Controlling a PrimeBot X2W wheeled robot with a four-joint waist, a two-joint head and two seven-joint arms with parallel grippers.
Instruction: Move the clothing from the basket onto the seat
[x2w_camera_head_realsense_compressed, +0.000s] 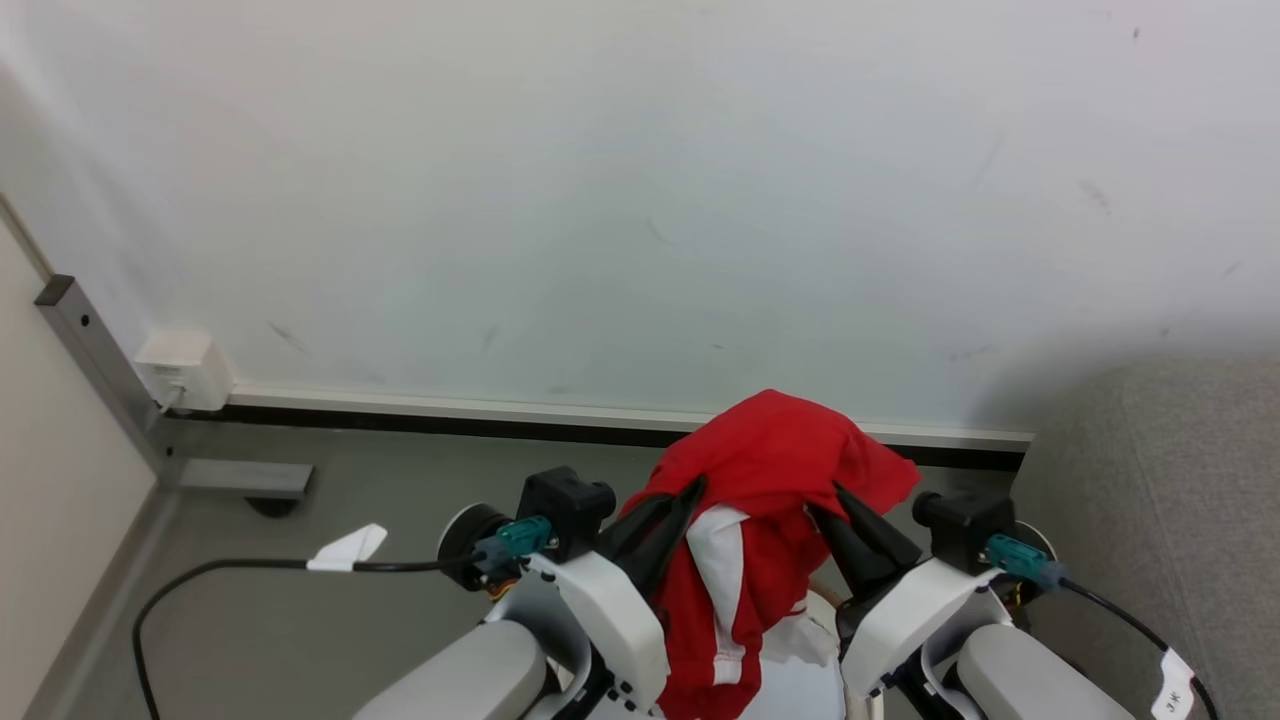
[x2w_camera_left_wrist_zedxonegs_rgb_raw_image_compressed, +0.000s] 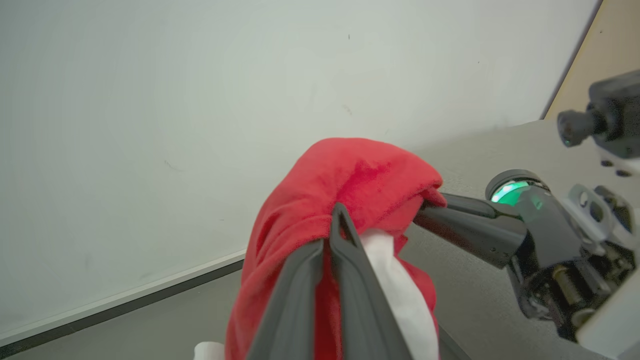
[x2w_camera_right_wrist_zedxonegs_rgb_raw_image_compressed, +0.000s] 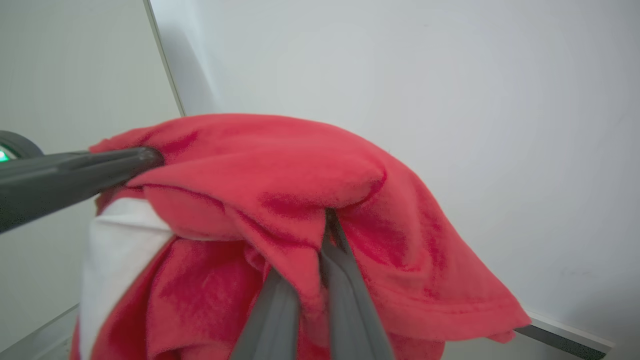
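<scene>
Hanging at the near middle of the scene, the red basketball jersey (x2w_camera_head_realsense_compressed: 780, 455) with white trim is bunched over two dark pincers. Starting at the left, a black cable (x2w_camera_head_realsense_compressed: 250, 565) carrying a white tag runs in toward the left gripper (x2w_camera_head_realsense_compressed: 693, 488), whose two long fingers are pressed together on a red fold. The garment drapes from there across to the right gripper (x2w_camera_head_realsense_compressed: 838, 492), likewise pinched tight on a fold. Its length falls straight down between the arms toward a sliver of cream-white plastic basket (x2w_camera_head_realsense_compressed: 822, 592) rim. Further right lies the grey fabric-upholstered seat (x2w_camera_head_realsense_compressed: 1180, 500), nearest the right arm, so I judge the carry must go rightward. No jersey lettering shows among the folds; a white cable label (x2w_camera_head_realsense_compressed: 1172, 690) at the near right is too small to read.
</scene>
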